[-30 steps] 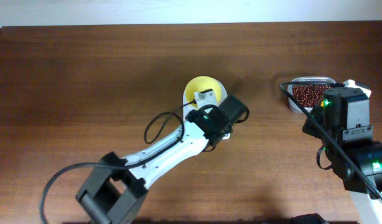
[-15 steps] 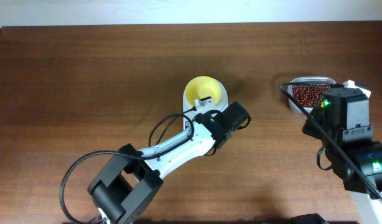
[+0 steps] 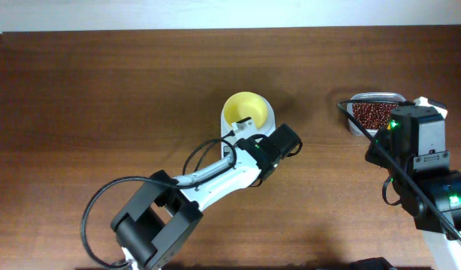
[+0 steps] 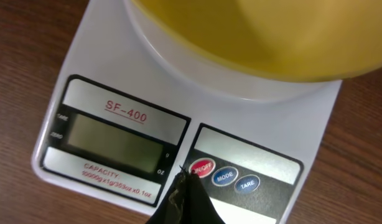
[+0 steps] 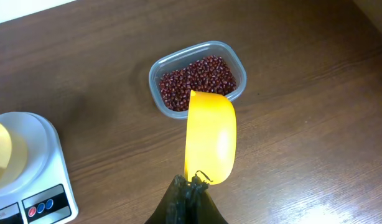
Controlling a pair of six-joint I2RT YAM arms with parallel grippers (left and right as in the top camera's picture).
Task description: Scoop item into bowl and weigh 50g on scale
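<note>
left gripper: fingers pressed together into one dark point, nothing between them; it hangs over the front panel of the scale, tip at the lower-left edge of the red button; can't tell if it touches
left arm: comes up from the bottom-left in the overhead view, wrist over the scale's front edge
scale: white, marked SF-400; sits on the wooden table near the middle; display plain grey-green
buttons: red one reads ON/OFF; two blue buttons just beside it to the right, MODE and TARE
bowl: pale yellow, upright on the scale platform; about as wide as the scale; inside looks plain yellow from overhead; in the left wrist view only its outer wall shows, along the top
right gripper: clamped on the near end of the yellow scoop
scoop: points away from the wrist camera toward the tub; far tip overlaps the tub's near rim in that view; can't tell whether it holds anything
beans: dark red-brown, loose heap inside the clear tub; tub stands on the table well to the right of the scale
right arm: at the right edge in the overhead view, just in front of the tub
</note>
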